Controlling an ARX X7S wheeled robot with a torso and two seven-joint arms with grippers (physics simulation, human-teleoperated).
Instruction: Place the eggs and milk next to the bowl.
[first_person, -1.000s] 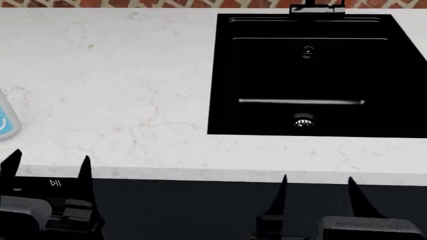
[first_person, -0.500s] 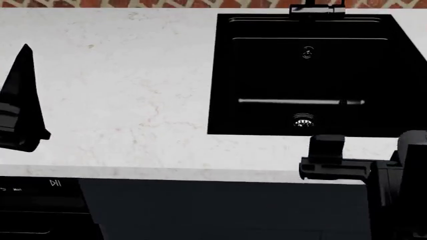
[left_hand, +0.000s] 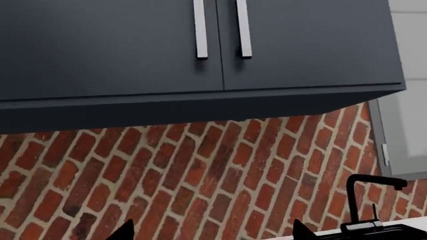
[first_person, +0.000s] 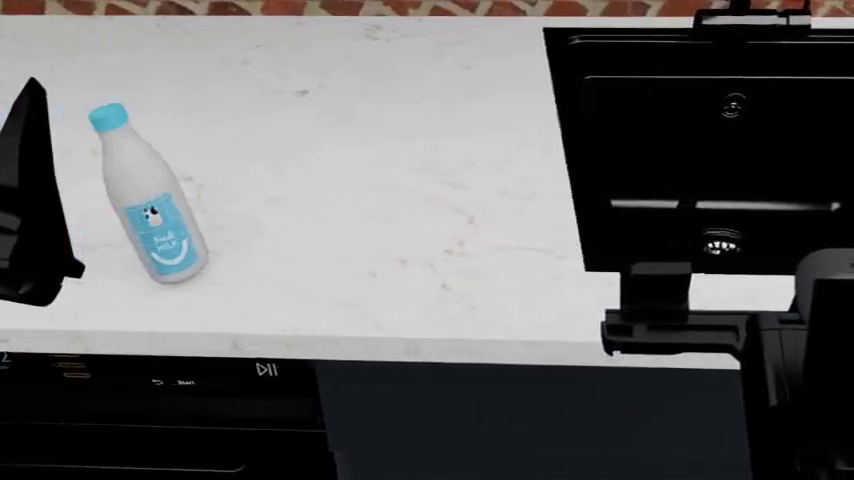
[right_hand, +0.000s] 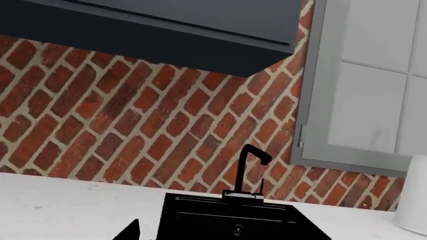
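Brickwork (left_hand: 200, 175) and dark cupboard doors (left_hand: 200, 45) fill the left wrist view, with a black tap (left_hand: 369, 192) peeping in at one corner; of the left pincer (left_hand: 210, 231) only two dark tips show, standing well apart with nothing between them, and no task thing appears. From the head view, the milk (first_person: 147, 198) stands upright on the white table (first_person: 374, 170) near its left edge, about midway between front and back edges, cap pointing up; the left arm's dark tip (first_person: 34, 200) rises just beside it without touching. Egg and bowl are not in sight in any view. A dark part of the right arm (first_person: 721, 330) sits at the front edge by the black sink (first_person: 707, 150). I judge the bottle light, stiff and smooth, likely to tip or slip, so a hold across the straight labelled body seems safest, not the narrow neck. Across the right wrist view run the brick wall, a window frame (right_hand: 363, 85) and the sink tap; one tip of the right pincer (right_hand: 127, 232) shows, so I cannot tell whether it is apart or together.
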